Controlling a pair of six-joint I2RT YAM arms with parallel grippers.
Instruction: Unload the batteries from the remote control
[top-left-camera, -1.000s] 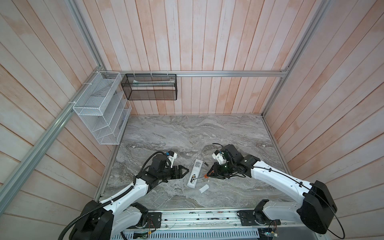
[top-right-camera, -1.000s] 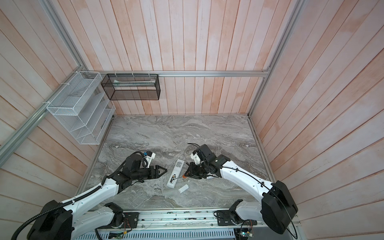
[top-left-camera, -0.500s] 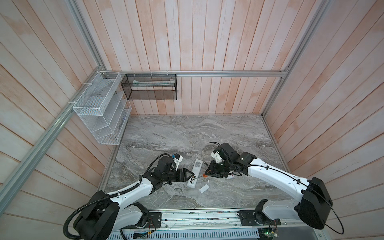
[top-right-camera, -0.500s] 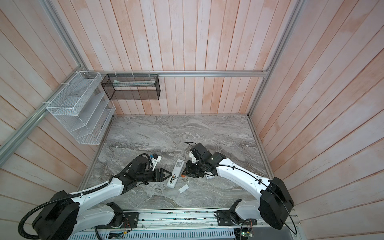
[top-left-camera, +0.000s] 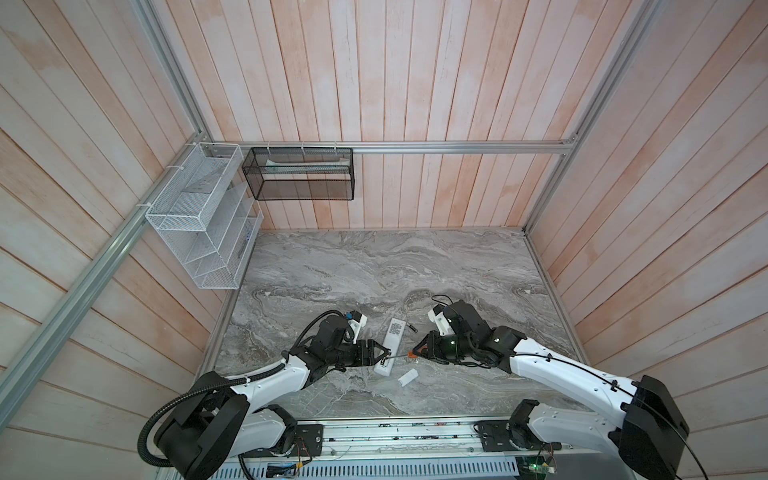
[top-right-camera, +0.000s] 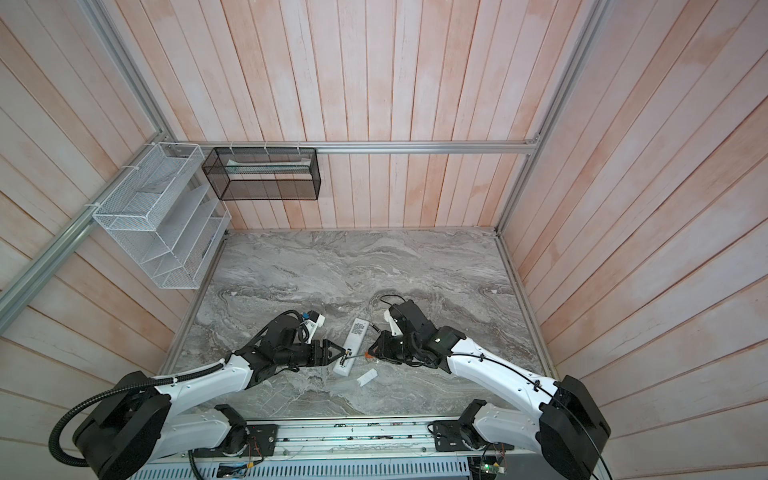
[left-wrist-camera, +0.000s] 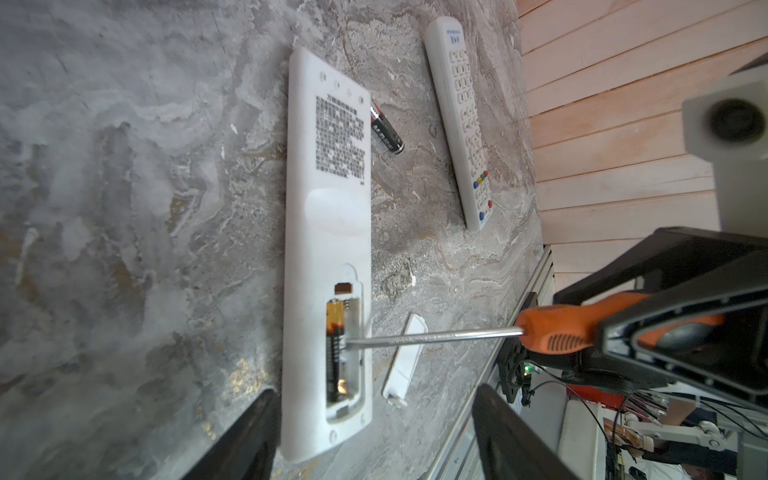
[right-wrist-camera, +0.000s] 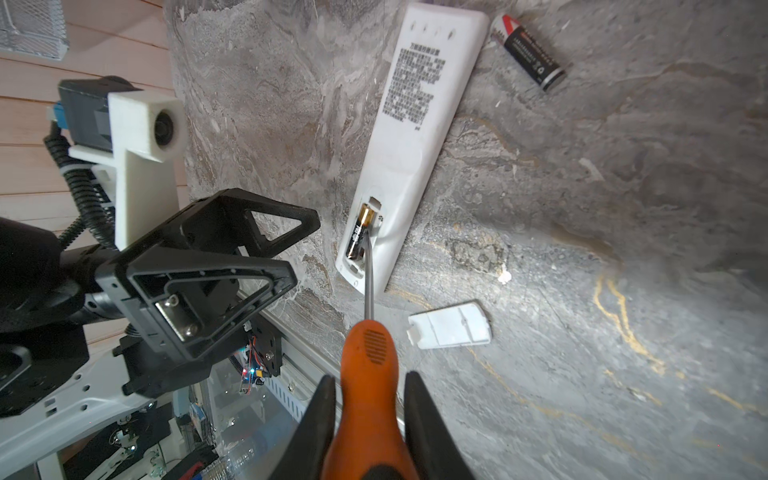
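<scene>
The white remote control (top-left-camera: 390, 347) (top-right-camera: 353, 345) lies face down near the table's front, with its battery bay uncovered. One of the batteries (left-wrist-camera: 334, 345) (right-wrist-camera: 358, 235) sits in the bay. Another battery (left-wrist-camera: 386, 129) (right-wrist-camera: 532, 54) lies loose by the remote's far end. My right gripper (right-wrist-camera: 368, 386) (top-left-camera: 419, 351) is shut on the orange screwdriver (right-wrist-camera: 368, 365), whose tip rests against the battery in the bay. My left gripper (left-wrist-camera: 374, 415) (top-left-camera: 384, 357) is open, its jaws either side of the remote's near end.
The small white bay cover (left-wrist-camera: 405, 359) (right-wrist-camera: 451, 324) lies on the table beside the remote's near end. A second remote (left-wrist-camera: 457, 120) lies face up beyond the loose battery. A white wire rack (top-left-camera: 199, 216) and a black mesh basket (top-left-camera: 299, 174) hang on the walls.
My left gripper has moved right, up to the remote's near end. The right gripper has barely moved with the screwdriver, keeping its tip at the bay.
</scene>
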